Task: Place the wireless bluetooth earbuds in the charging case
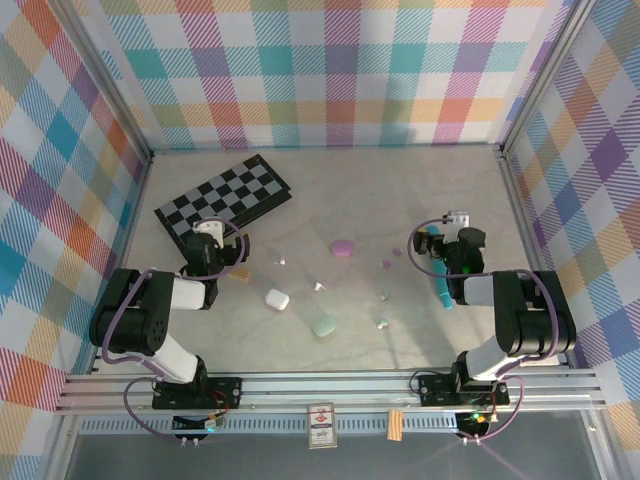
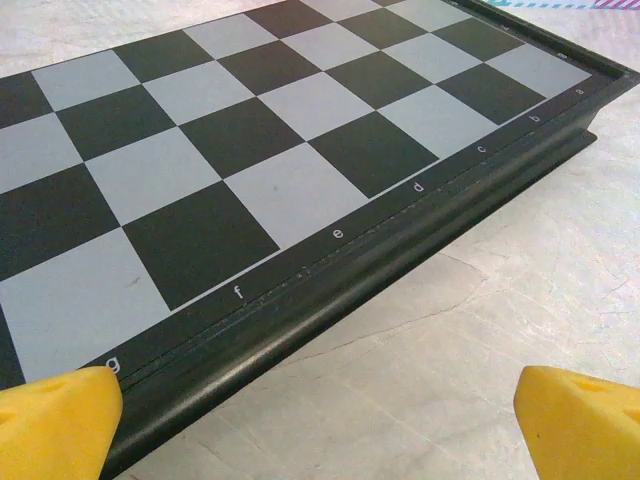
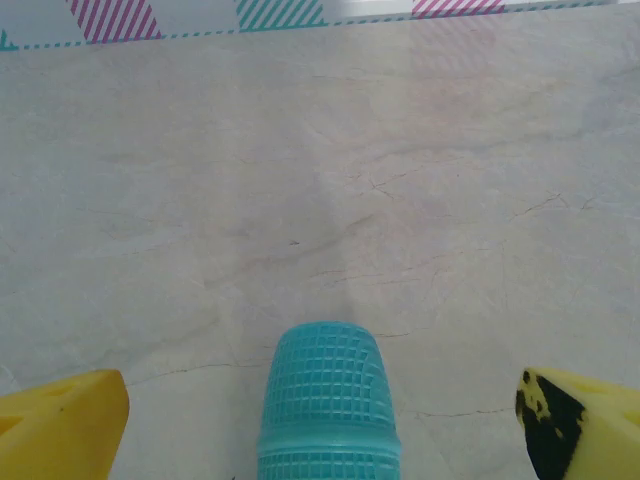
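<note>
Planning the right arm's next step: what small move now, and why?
Probably shift the right pincer left, off the teal pen and toward the purple earbud. It is open and straddles the pen's end, which isn't a task item. That earbud lies loose on the table nearby.

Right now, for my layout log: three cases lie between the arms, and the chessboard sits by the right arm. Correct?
No: the chessboard sits by the left arm, as the top view shows. Its edge lies just ahead of the left gripper in the left wrist view. The white case, purple case and green case do lie between the arms.
</note>
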